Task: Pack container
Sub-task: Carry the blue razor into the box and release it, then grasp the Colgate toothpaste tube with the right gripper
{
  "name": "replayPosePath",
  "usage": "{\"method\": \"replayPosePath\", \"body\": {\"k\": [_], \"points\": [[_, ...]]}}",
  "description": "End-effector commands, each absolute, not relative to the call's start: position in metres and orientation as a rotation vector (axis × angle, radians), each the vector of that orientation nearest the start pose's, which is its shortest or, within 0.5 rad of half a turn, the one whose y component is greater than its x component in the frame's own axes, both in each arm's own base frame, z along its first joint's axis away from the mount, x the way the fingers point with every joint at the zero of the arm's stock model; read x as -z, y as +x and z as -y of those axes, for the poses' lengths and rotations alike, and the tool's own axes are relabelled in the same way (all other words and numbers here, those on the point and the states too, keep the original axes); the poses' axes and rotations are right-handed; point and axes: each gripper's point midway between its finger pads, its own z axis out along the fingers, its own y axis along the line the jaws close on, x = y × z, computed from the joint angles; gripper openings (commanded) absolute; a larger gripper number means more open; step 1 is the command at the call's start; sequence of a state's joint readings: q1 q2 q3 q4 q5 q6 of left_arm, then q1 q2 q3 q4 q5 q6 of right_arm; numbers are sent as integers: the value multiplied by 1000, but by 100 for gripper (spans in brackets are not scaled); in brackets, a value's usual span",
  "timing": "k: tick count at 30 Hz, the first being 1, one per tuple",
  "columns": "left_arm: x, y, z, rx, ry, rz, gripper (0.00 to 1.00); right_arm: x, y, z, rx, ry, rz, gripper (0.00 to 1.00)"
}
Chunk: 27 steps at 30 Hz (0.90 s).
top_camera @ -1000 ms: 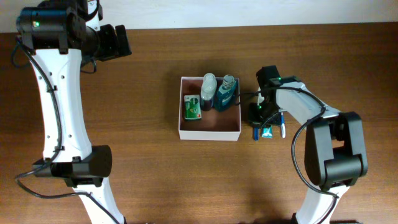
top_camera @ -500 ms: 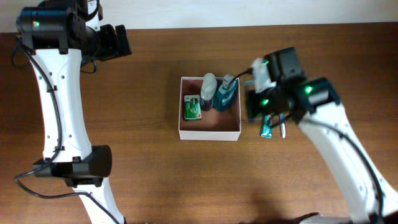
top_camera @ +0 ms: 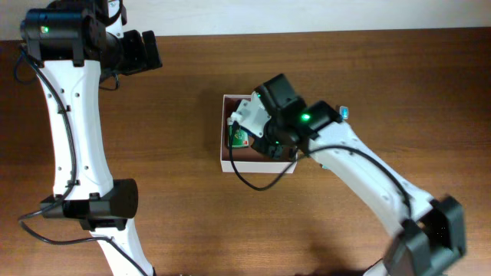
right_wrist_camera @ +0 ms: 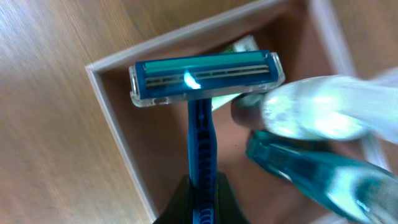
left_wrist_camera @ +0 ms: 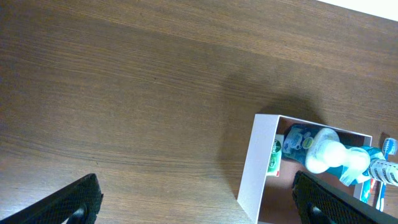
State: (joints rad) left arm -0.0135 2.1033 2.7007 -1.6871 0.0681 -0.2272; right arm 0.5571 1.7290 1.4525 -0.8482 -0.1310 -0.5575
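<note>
The container (top_camera: 222, 149) is a square white-walled box with a pinkish-brown floor at the table's middle. It also shows in the left wrist view (left_wrist_camera: 255, 165) and the right wrist view (right_wrist_camera: 118, 155). My right gripper (top_camera: 258, 135) hangs over its left half, shut on the handle of a blue razor (right_wrist_camera: 205, 74), head pointing away from the jaws (right_wrist_camera: 202, 190). Under it lie a green packet (top_camera: 240, 137), a white-capped bottle (left_wrist_camera: 326, 155) and a teal bottle (right_wrist_camera: 311, 171). My left gripper (top_camera: 150, 50) is open and empty, far back left, jaws wide in its wrist view (left_wrist_camera: 199, 199).
A small blue item (top_camera: 343, 112) lies on the wood just right of the container, also at the right edge of the left wrist view (left_wrist_camera: 387, 147). The right arm crosses the container's right half and hides the bottles from above.
My right arm has swung left from the table right of the container to above the container's left half, carrying the razor. The left arm has not moved.
</note>
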Motion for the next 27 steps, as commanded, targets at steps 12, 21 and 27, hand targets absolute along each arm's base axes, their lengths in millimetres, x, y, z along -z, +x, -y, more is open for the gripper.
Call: {"method": "replayPosePath", "body": {"k": [12, 21, 27], "points": [[-326, 431, 17, 172, -242, -2614, 99, -229, 364, -179, -181, -783, -2492, 63], [-326, 431, 17, 172, -242, -2613, 99, -181, 374, -67, -191, 123, -2784, 60], [-326, 431, 17, 172, -242, -2614, 99, -95, 375, -27, -77, 401, -2913, 61]]}}
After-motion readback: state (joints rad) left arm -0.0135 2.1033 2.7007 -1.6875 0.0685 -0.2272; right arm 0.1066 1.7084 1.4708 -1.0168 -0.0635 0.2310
